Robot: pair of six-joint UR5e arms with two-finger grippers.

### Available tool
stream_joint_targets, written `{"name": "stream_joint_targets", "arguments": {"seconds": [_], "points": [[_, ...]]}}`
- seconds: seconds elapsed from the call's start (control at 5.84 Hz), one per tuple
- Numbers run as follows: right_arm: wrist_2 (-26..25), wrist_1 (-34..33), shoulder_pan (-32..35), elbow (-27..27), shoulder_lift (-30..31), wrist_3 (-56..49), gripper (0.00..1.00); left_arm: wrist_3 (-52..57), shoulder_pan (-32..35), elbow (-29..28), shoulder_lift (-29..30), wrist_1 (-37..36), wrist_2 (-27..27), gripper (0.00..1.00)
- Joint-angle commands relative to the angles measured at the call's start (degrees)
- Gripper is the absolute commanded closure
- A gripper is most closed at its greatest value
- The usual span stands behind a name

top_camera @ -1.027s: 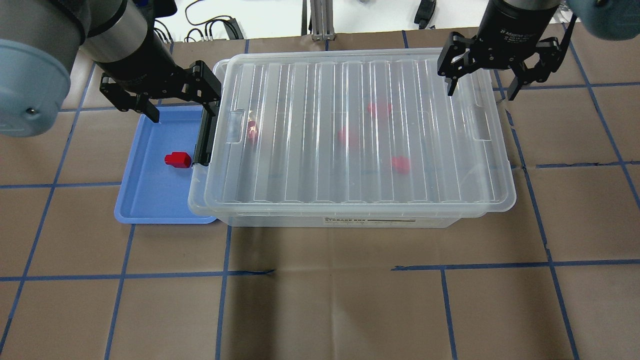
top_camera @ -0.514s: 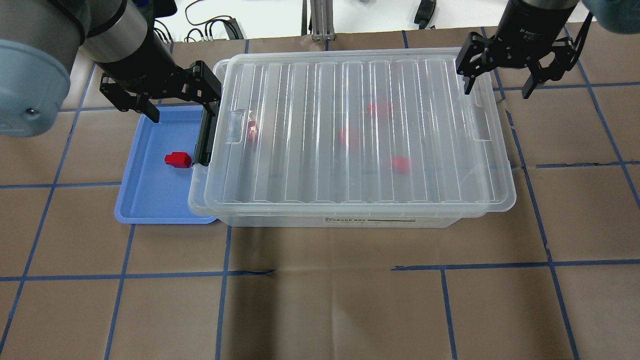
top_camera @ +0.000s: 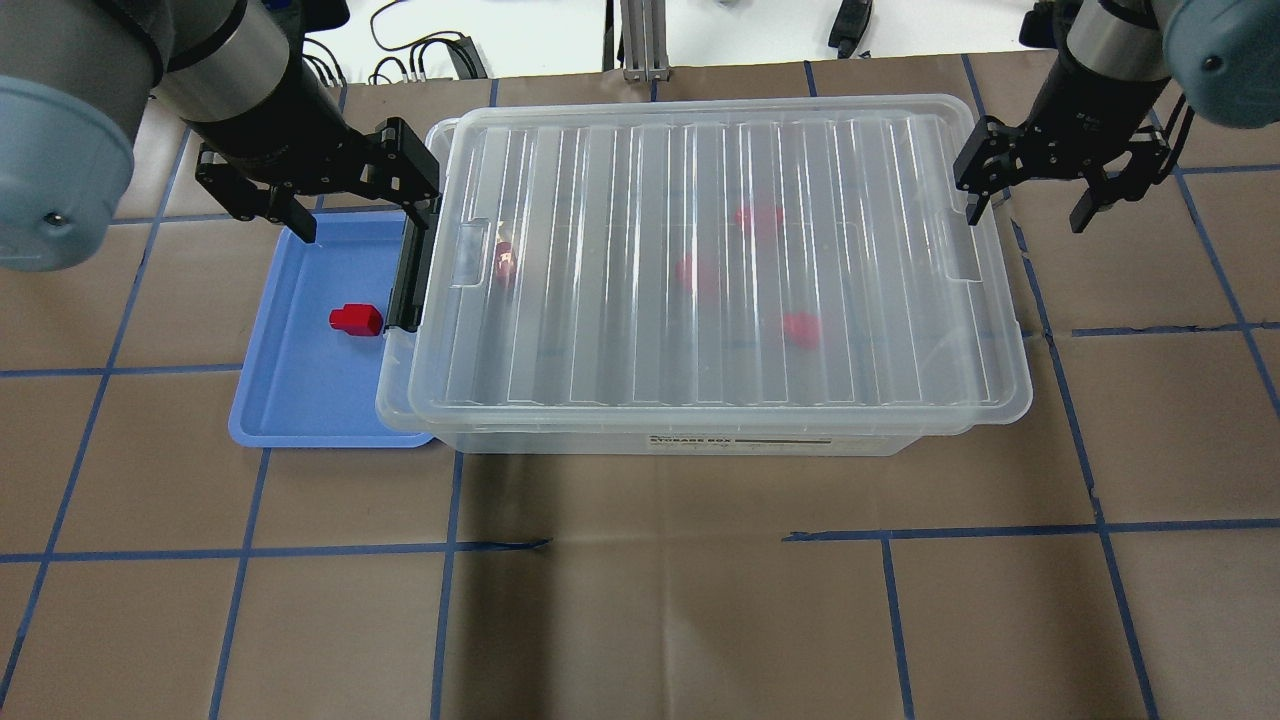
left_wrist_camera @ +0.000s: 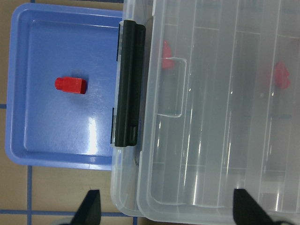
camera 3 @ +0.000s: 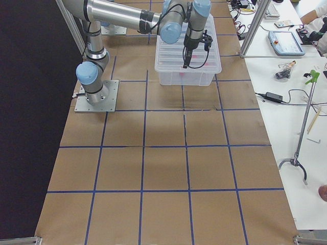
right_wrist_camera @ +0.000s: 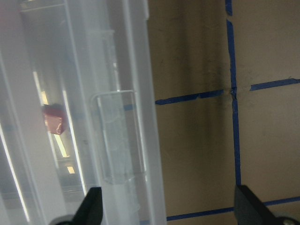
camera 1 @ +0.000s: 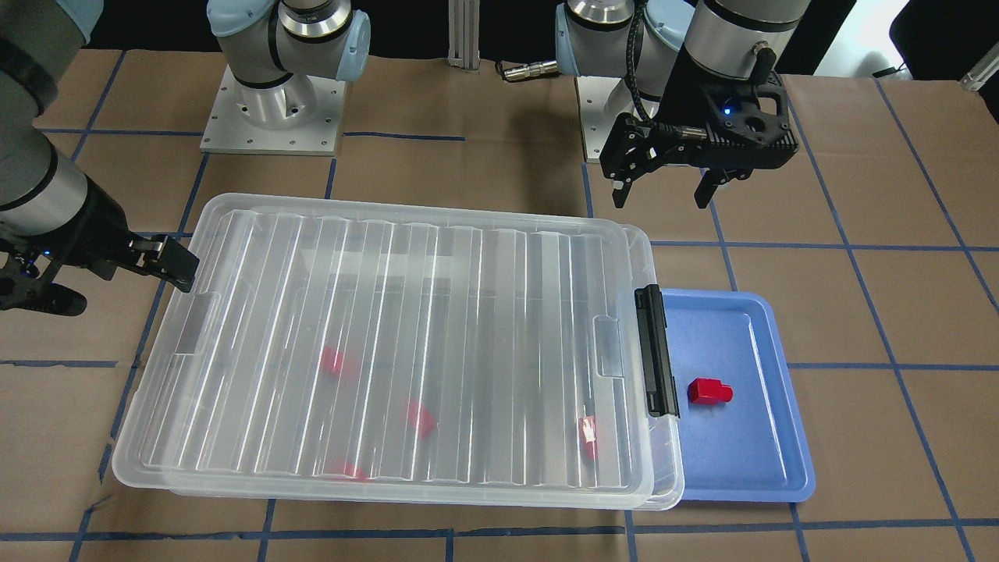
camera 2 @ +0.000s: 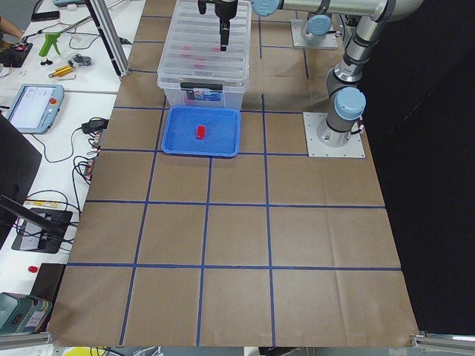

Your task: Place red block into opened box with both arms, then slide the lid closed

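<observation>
The lid (top_camera: 700, 260) covers the box (top_camera: 760, 442) over red blocks (top_camera: 800, 328). Another red block (top_camera: 356, 319) sits on the blue tray (top_camera: 300, 400) at 9 o'clock. Left pincer (top_camera: 365, 215) and right pincer (top_camera: 1028, 215) hang released, empty. Closing seems nearly done; a nudge toward 9 o'clock may seat the lid.

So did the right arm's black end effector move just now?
Yes. In the overhead view the right arm's black two-finger end effector slid rightward, from above the far corner of the ribbed clear plastic lid to just outside its right edge.
</observation>
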State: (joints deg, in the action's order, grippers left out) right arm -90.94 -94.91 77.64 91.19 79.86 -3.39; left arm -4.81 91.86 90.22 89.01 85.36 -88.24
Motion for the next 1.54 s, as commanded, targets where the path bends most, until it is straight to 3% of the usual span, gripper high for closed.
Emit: {"name": "stream_joint_targets", "arguments": {"seconds": [0.0, 0.51, 1.37], "points": [[0.67, -5.18, -2.84, 4.86, 0.64, -2.15, 0.00, 0.06, -0.36, -0.56, 1.68, -0.01, -0.53, 0.02], [3.99, -5.10, -2.14, 6.00, 0.74, -2.32, 0.00, -2.13, -0.10, -0.57, 1.96, -0.01, -1.24, 0.01], [-1.43, -7.30, -2.58, 7.68, 0.38, -3.81, 0.00, -1.43, -0.10, -0.57, 2.31, -0.10, -2.55, 0.01]]}}
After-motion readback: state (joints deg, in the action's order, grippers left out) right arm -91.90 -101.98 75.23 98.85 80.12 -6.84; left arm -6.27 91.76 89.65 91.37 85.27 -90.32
